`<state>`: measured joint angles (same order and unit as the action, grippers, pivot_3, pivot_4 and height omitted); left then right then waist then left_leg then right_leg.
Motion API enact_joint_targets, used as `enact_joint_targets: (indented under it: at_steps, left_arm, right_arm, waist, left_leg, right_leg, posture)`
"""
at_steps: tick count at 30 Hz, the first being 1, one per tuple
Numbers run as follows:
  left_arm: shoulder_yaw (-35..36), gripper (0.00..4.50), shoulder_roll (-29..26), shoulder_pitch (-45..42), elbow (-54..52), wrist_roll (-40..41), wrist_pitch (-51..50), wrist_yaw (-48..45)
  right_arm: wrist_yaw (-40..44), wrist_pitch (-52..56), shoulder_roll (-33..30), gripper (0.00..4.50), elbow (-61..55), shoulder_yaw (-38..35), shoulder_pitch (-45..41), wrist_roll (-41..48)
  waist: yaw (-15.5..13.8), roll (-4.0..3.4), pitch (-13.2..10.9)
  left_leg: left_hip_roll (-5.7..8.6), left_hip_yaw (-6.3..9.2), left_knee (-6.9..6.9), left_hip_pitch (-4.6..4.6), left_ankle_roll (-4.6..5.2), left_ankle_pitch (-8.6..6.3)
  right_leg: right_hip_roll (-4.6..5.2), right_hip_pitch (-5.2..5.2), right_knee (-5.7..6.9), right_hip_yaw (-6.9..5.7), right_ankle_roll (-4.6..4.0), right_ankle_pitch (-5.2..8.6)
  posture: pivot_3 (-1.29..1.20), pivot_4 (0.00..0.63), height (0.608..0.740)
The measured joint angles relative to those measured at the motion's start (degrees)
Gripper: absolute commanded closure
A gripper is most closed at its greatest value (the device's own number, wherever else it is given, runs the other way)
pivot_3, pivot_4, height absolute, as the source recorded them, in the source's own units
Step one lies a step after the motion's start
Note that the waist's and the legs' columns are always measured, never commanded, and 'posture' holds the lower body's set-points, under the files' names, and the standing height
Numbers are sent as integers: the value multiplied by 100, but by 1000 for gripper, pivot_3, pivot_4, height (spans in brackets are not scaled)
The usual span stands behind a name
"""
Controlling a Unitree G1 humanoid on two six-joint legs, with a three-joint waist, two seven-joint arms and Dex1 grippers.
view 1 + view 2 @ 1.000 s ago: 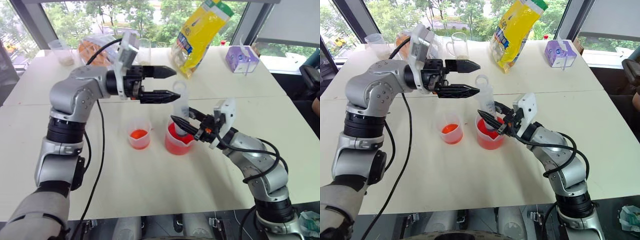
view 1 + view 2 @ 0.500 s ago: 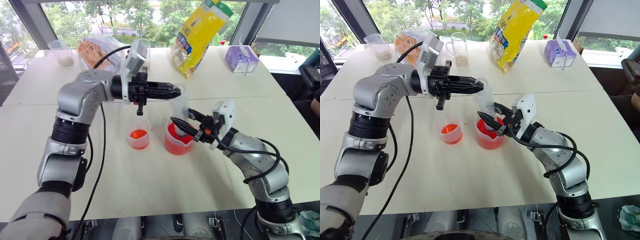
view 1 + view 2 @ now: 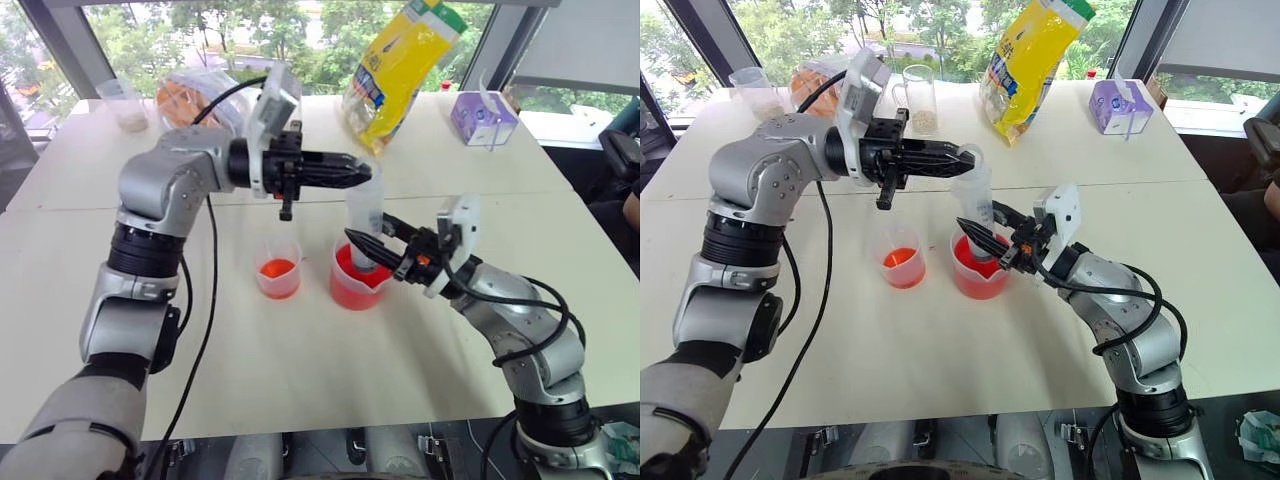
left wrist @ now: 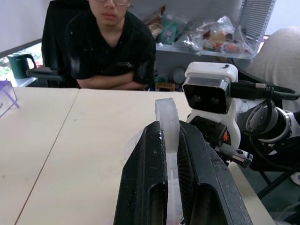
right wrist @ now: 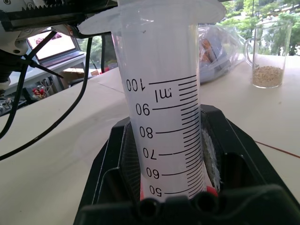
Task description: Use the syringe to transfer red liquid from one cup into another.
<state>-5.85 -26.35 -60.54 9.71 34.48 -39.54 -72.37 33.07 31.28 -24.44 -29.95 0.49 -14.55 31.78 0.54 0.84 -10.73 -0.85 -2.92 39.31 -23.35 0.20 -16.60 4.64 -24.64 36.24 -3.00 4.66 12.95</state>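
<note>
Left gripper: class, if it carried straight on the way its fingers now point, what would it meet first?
The left gripper is shut on the syringe plunger top. Beyond that the line looks free over the table, though depth is hard to judge.

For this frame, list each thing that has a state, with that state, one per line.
syringe: upright, tip down in the beaker.
left gripper: shut on the syringe's plunger top.
right gripper: shut on the syringe's barrel.
beaker: upright on the table, partly full of red liquid.
small cup: upright, a little red liquid at the bottom.
handled mug: upright, a layer of pale grains inside.
</note>
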Motion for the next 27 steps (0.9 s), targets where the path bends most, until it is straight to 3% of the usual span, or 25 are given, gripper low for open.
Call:
enact_joint_targets:
  at_steps: [18, 27]
  left_arm:
    - [1, 4445, 36, -106, 234, -2, 25, 9]
    - [169, 4445, -118, -22, -94, -1, 141, 28]
  right_arm:
    - [104, 50, -115, 3084, 151, -17, 33, 97]
    - [107, 354, -312, 3084, 93, -117, -397, 205]
  waist:
    - [2, 0, 0]
    - [3, 0, 0]
  left_leg:
    - [0, 0, 0, 0, 0, 0]
    - [-2, 0, 0, 0, 0, 0]
  right_leg:
    - [0, 0, 0, 0, 0, 0]
    - [1, 0, 0, 0, 0, 0]
  posture:
    - [0, 150, 740]
    - [0, 150, 740]
